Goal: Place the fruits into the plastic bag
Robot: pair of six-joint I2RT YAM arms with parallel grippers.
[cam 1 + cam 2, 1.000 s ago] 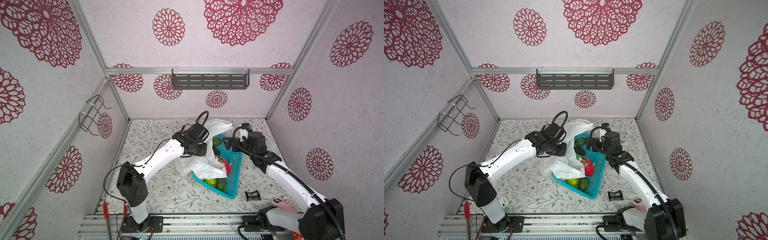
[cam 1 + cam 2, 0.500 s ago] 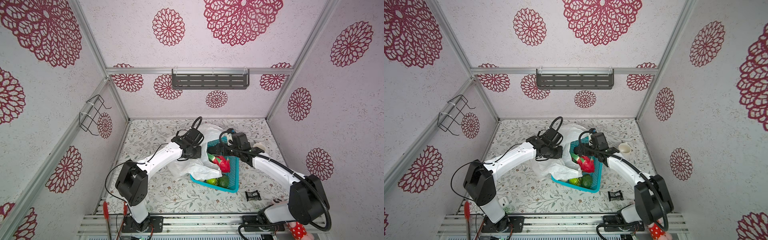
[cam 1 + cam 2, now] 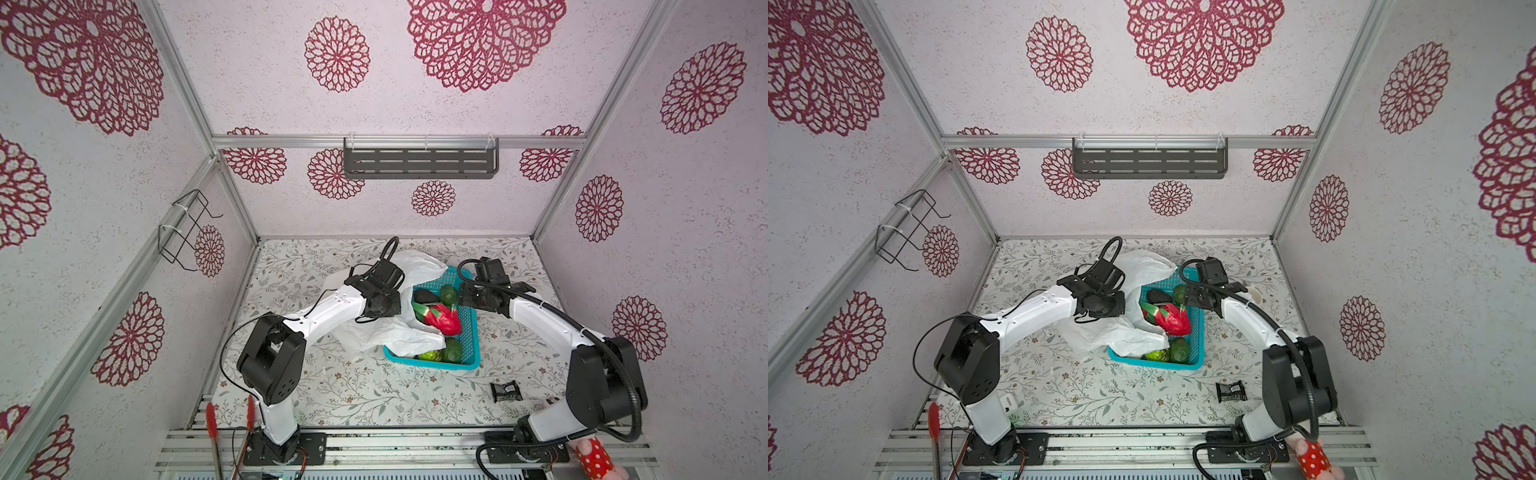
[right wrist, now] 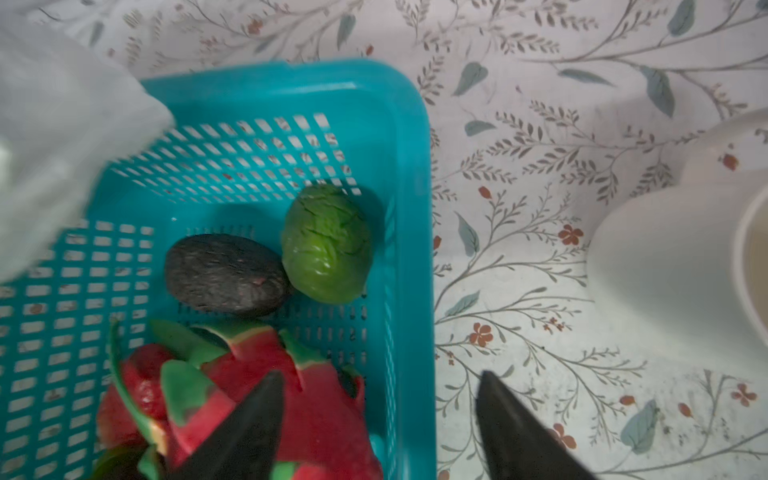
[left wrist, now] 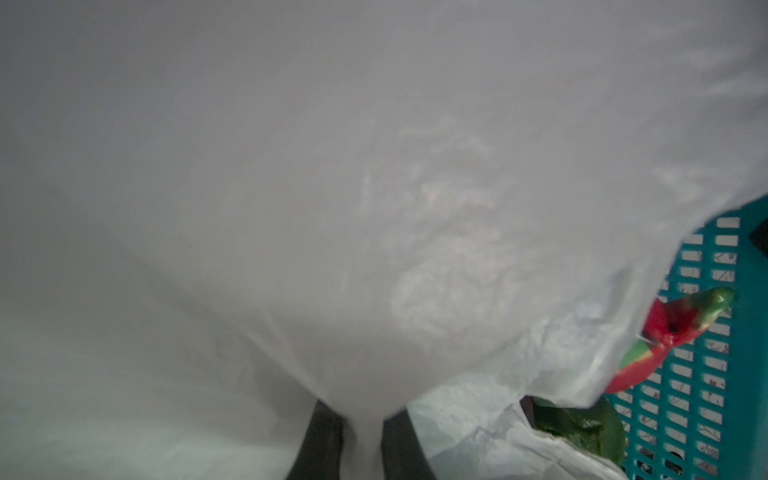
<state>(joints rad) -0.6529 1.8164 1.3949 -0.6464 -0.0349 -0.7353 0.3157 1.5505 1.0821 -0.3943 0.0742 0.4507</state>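
White bag [image 5: 332, 208] is pinched by left gripper [image 5: 361, 436]; open, empty right gripper [image 4: 379, 378] should line up over dragon fruit [image 4: 324, 415]

Dragon fruit [image 5: 669, 328] mostly behind the blurred plastic bag [image 5: 332, 208]; plush toy [image 3: 594, 459] partly out of frame.

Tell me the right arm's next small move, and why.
Probably shift the right tool sideways into the teal perforated plastic basket: its open fingers straddle the basket wall, one over the red-pink dragon fruit with green tips, one over the table. The left tool pinches the white plastic bag.
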